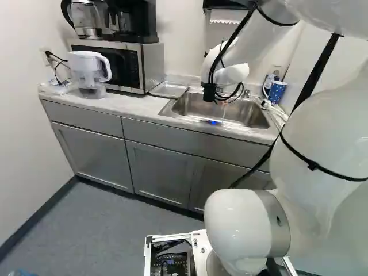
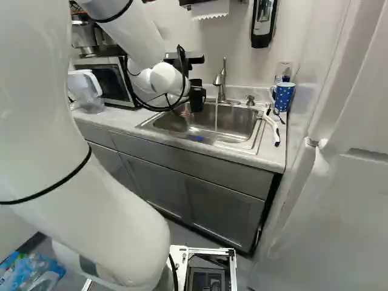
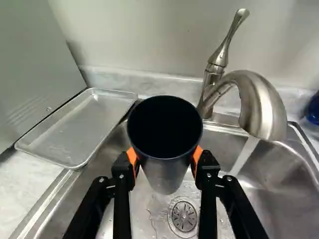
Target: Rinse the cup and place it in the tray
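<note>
My gripper (image 2: 197,96) hangs over the left part of the sink in the right base view; its fingertips are hard to make out there. In the wrist view the gripper (image 3: 164,162) is shut on a dark cup (image 3: 164,175), an orange pad on each side. The cup's open mouth faces the wrist camera, showing a black inside. Beside the sink, against the microwave's side, lies a shallow metal tray (image 3: 75,127), its bare surface showing. The cup is over the sink basin (image 3: 109,164), apart from the tray.
Water (image 3: 245,157) runs from the faucet (image 3: 264,107) into the sink, beside the cup. A microwave (image 1: 123,64) and white pitcher (image 1: 89,72) stand left of the sink. On its other side are a blue dotted mug (image 2: 284,96) and a white-handled brush (image 2: 271,127).
</note>
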Controlling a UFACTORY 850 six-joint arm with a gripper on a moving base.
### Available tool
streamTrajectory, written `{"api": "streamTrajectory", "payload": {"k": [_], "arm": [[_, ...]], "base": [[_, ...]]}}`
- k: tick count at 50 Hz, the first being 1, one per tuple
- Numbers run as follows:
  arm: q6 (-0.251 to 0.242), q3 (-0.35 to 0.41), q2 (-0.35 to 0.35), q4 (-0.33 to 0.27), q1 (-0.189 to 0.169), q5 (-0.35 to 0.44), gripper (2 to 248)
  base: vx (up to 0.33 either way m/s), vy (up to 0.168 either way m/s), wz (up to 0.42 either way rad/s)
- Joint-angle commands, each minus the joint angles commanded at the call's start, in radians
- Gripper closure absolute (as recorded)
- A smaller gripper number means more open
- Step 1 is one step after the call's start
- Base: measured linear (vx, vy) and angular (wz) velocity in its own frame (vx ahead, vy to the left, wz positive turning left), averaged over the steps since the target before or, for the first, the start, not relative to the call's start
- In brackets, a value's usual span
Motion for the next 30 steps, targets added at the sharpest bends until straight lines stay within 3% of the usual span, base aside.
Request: {"api": "streamTrajectory", "payload": {"k": [30], "arm": [[0.0,0.025,-0.025,0.0,-0.026,0.0,128]], "base": [[0.0,0.0,0.0]]}}
